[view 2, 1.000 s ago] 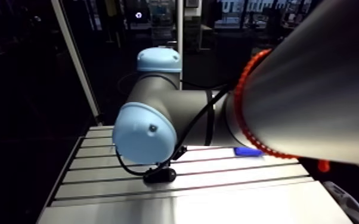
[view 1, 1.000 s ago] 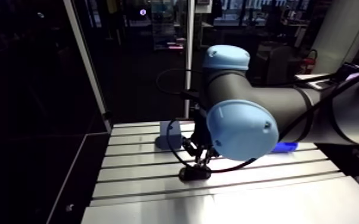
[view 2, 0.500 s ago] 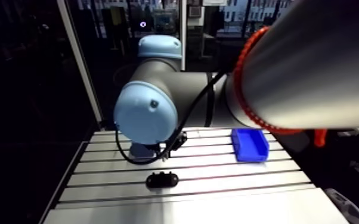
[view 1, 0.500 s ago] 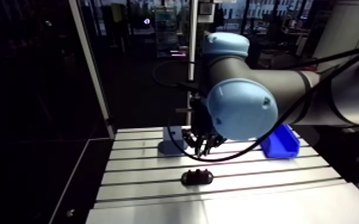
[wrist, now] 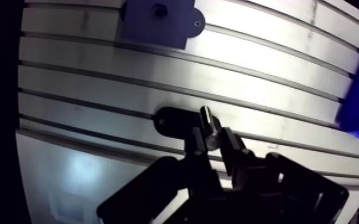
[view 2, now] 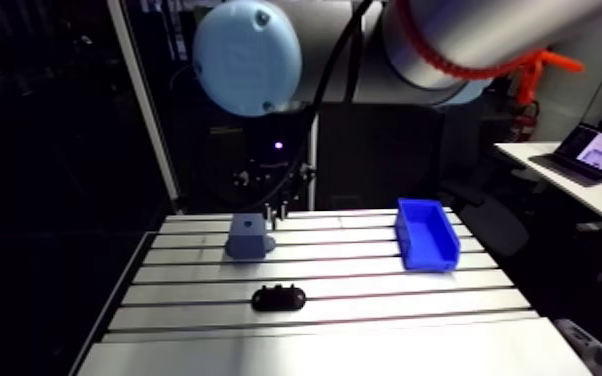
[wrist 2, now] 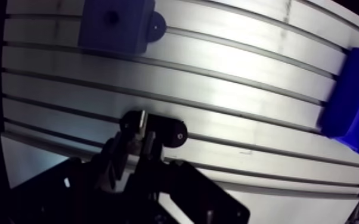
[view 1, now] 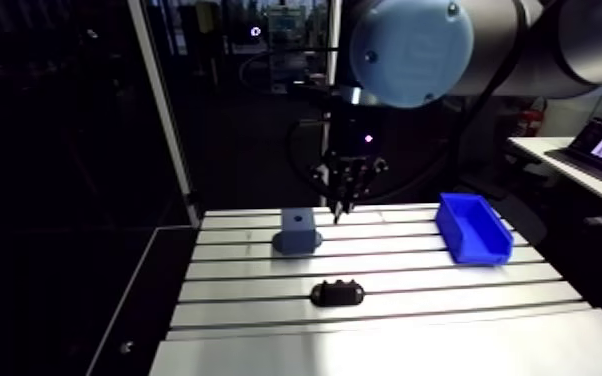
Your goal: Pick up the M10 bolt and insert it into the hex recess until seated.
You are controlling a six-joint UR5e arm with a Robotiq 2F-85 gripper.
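Closed down on the bolt [wrist: 207, 120], pinched between the fingertips of the gripper [wrist: 212, 142] and jutting past them, pointing down, likely so as to drop straight into the recess. Held high over the table's [view 1: 415, 320] far edge, just beside the block [view 1: 298, 235]; black holder [view 1: 337, 293] mid-table.

Blue open plastic bin [view 1: 475, 227] on slotted aluminium table [view 1: 415, 300], near edge. Black oblong rounded piece [view 1: 337, 293] flat mid-table, well apart from bin.

Blue bin [view 1: 475, 228], grey-blue block [view 1: 297, 232], black fixture [view 1: 337, 293], silver slotted table [view 1: 415, 278].
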